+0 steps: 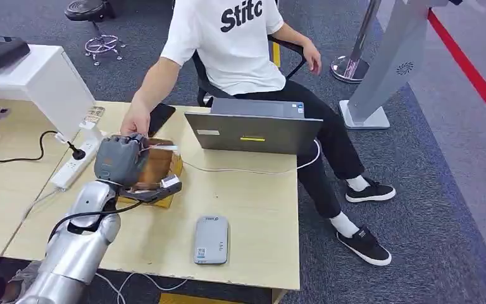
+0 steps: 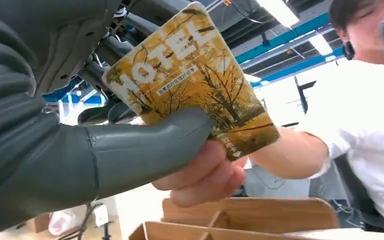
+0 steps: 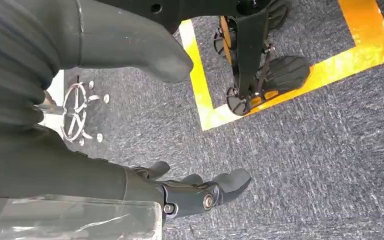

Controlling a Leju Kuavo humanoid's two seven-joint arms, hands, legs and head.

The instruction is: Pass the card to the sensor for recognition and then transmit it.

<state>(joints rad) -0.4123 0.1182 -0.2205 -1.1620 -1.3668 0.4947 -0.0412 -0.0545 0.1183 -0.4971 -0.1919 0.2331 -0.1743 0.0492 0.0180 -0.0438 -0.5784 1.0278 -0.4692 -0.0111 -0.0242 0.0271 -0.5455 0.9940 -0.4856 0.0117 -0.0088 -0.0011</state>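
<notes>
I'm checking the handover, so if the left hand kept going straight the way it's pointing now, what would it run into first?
Most likely the person's hand, already touching the hotel card that the left hand holds above the wooden box. Depth is hard to judge.

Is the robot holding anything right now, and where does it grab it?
Its left hand pinches the yellow hotel card at one edge; a person's hand touches it too.

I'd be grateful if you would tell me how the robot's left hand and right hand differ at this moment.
The left hand is raised over the wooden box on the table, while the right hand hangs above the carpeted floor. The left hand pinches the hotel card, which a person's hand also touches; the right hand holds nothing, its fingers apart. Both have grey ribbed covers.
</notes>
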